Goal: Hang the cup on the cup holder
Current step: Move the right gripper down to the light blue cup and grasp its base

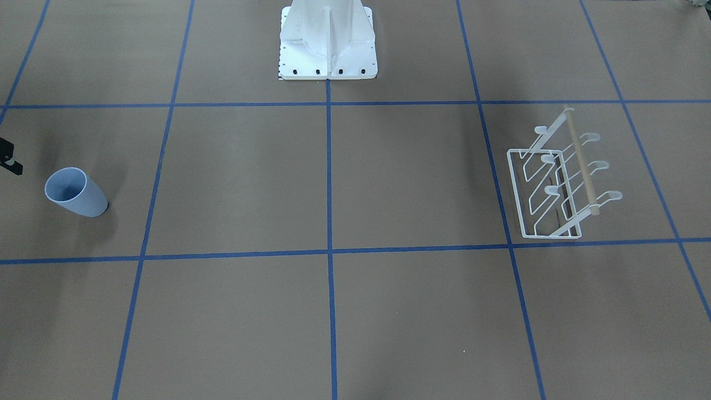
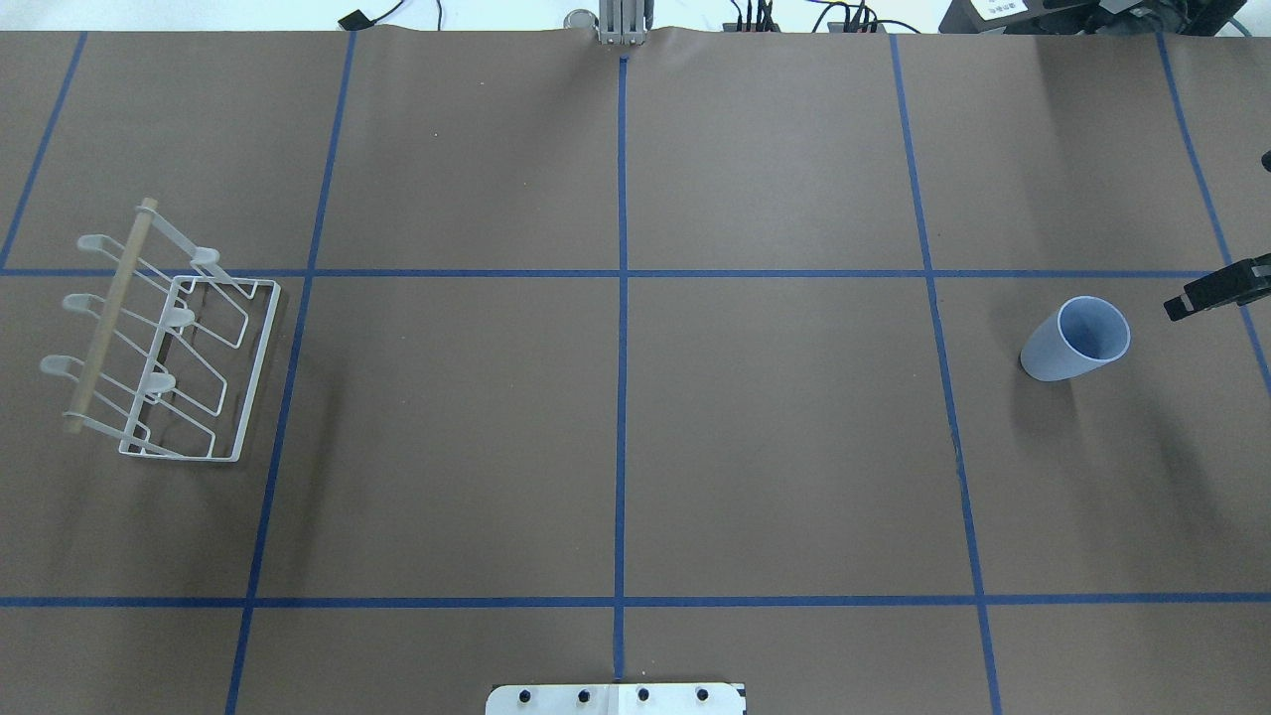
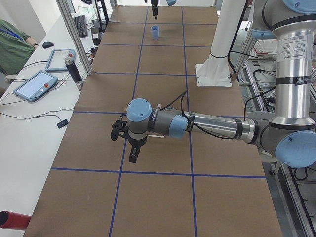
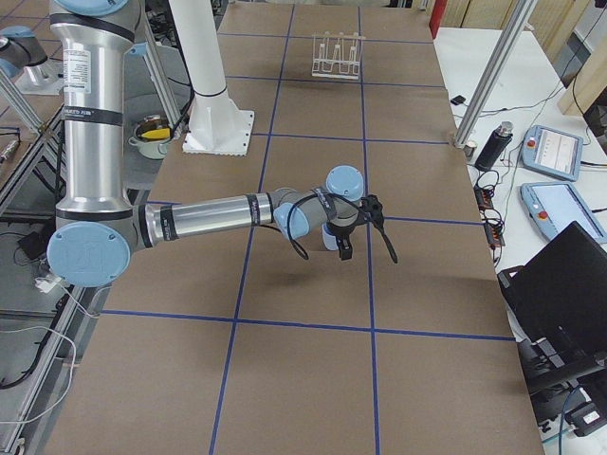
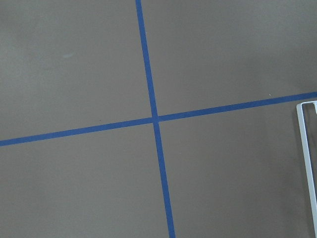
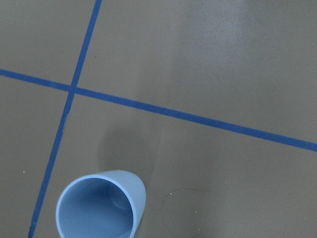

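Observation:
The light blue cup stands upright on the table's right side, rim up. It also shows in the front view and at the bottom left of the right wrist view. The white wire cup holder stands at the far left, empty, and also shows in the front view. My right gripper hovers just beyond the cup's right side, fingers spread apart and empty. One finger shows at the overhead edge. My left gripper hovers near the holder. I cannot tell if it is open.
The table is brown paper with blue tape lines. The white robot base stands at the middle of the near edge. Tablets and cables lie on a side bench beyond the table. The holder's base corner shows in the left wrist view.

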Robot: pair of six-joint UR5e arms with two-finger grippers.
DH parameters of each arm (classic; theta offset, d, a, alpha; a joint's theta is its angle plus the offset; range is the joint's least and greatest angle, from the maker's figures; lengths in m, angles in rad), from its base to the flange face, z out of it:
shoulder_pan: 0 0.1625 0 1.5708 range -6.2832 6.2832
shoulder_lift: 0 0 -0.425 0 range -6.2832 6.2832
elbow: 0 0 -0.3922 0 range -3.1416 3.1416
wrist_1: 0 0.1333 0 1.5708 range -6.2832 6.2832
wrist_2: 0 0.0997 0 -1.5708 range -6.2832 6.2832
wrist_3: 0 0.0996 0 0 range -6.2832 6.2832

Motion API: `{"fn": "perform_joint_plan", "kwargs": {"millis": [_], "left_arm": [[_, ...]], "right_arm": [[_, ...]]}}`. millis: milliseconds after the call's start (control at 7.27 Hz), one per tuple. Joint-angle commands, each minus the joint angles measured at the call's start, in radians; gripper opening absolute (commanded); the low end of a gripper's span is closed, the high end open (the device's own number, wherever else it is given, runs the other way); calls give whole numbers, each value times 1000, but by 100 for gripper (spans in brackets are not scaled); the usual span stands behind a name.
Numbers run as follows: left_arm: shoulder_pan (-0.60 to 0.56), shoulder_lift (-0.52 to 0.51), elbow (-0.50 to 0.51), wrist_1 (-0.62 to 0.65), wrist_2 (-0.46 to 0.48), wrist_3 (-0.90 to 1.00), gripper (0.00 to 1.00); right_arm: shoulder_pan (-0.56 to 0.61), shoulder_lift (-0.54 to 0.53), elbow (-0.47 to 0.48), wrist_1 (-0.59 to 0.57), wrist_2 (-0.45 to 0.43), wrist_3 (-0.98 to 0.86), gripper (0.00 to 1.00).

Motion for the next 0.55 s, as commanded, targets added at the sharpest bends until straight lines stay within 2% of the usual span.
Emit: {"fn": "perform_joint_plan", "kwargs": {"millis": [0, 275, 412], "left_arm": [[0, 0, 6, -1, -7, -3, 99], [0, 2, 6, -1, -9, -3, 99], [0, 2, 6, -1, -9, -1, 99]], "right_arm": [[-25, 22, -21, 5, 18, 42, 100], [-67, 77, -29, 6, 18, 179, 100], [-87, 77, -50, 9, 11, 182, 100]]}}
